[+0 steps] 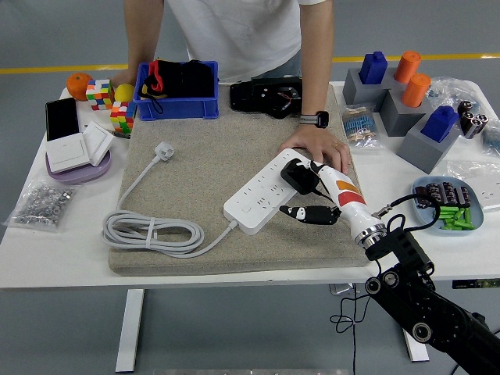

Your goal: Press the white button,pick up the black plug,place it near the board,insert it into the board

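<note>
A white power strip [264, 194] lies at a slant on the beige mat [203, 164]. A black plug [299, 176] sits on the strip's far right end. My right hand [312, 195], white with black fingers, reaches open to the plug from the right. The strip's white cable [148, 230] is coiled at the mat's left, and its plug end [164, 149] lies further back. A person's hand [319, 144] rests on the mat, touching the strip's far end. My left arm is out of view.
A blue bin [178, 90] and a black device [267, 97] stand at the mat's back. Cubes [109, 105] and a purple plate [78, 160] with switches are at the left. Grey blocks [406, 101] and a blue dish [449, 205] are at the right.
</note>
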